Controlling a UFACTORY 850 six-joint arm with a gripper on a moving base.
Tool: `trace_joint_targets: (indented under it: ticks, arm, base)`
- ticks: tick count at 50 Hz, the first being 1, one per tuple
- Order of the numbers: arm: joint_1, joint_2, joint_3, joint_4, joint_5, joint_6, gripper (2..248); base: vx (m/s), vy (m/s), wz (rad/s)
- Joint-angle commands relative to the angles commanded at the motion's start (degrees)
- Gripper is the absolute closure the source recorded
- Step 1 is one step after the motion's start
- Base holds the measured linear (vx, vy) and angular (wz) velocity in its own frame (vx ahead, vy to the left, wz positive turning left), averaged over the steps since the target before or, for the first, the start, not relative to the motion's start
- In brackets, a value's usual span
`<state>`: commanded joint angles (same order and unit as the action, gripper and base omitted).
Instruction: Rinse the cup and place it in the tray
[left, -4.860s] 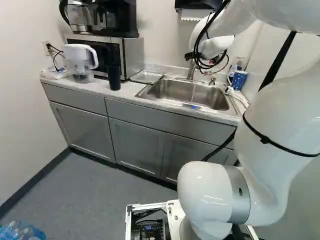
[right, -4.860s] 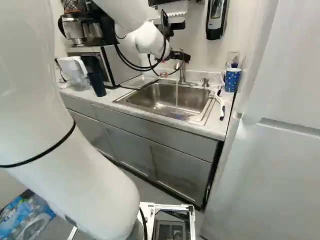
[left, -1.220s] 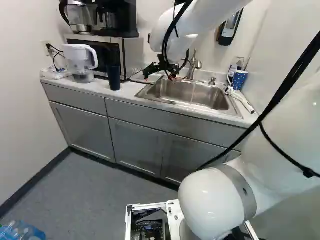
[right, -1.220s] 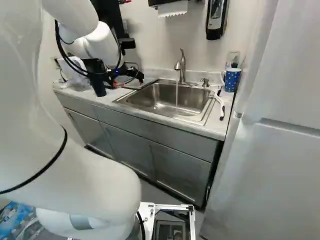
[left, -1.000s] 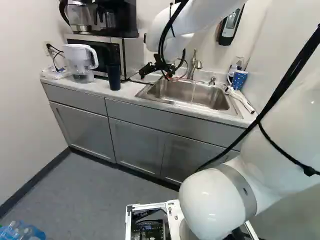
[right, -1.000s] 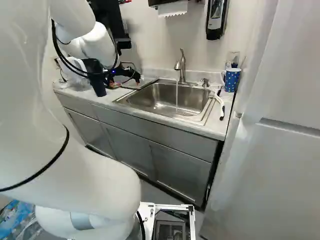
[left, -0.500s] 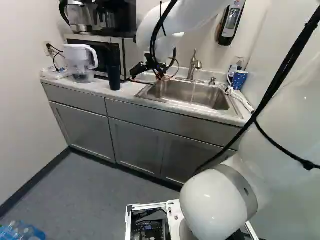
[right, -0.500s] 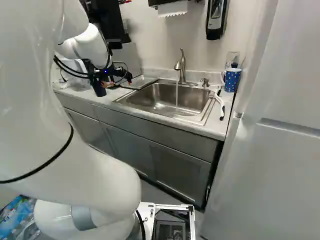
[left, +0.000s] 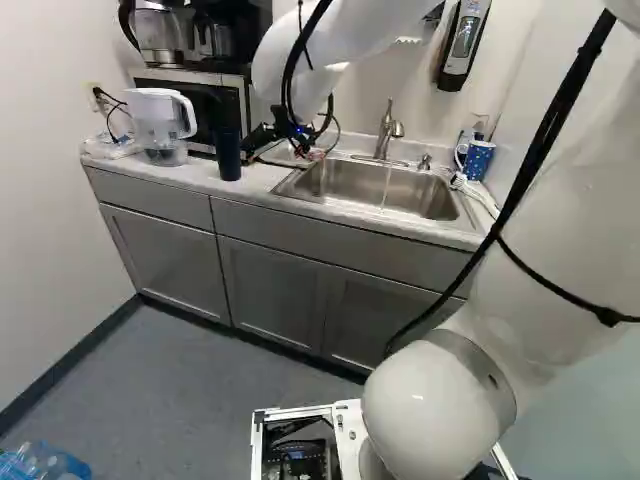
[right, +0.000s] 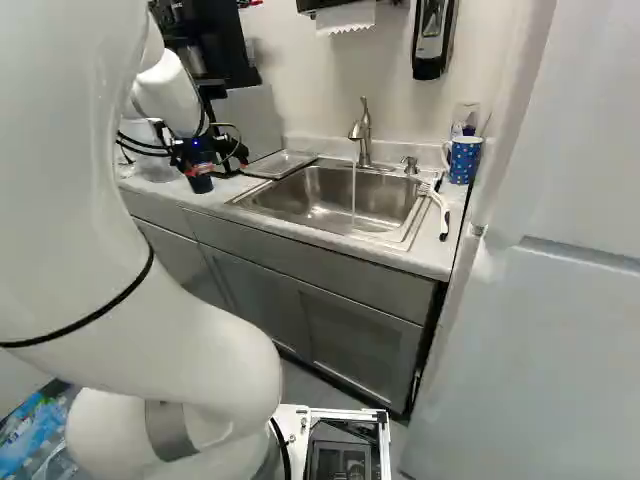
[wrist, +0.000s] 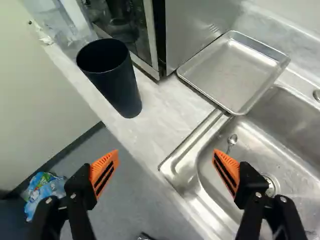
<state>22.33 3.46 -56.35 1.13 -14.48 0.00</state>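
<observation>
My gripper (left: 262, 140) hangs above the counter, just right of the cup in the left base view. In the wrist view the gripper (wrist: 166, 154) is open, its orange pads wide apart with nothing between them. The dark cup (wrist: 111, 75) stands upright on the counter, ahead of the gripper and off to one finger's side. Beside the microwave lies the metal tray (wrist: 227, 70), bare, with one edge by the sink. Water runs from the faucet (right: 363, 130) into the sink (right: 340, 195).
A water pitcher (left: 160, 125) stands beyond the cup, and the microwave (left: 262, 105) behind it. A spoon (wrist: 232, 140) lies in the sink. Right of the sink are a dotted blue mug (right: 464, 158) and a white-handled brush (right: 442, 212). The counter's front edge runs below the gripper.
My arm has swung left from beside the faucet, past the sink and towards the cup, and was still moving left over the last second. The base, cup and tray have stayed put.
</observation>
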Motion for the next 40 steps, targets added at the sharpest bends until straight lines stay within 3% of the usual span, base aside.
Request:
trace_joint_targets:
  ticks: [22,40]
  arm:
    - [3.7,-3.4,-2.5,0.0,1.4,0.0,3]
    - [5.4,-6.7,-3.6,0.0,9.4,0.0,3]
  base:
    - [0.0,0.0,0.0]
    - [0.0,0.0,0.0]
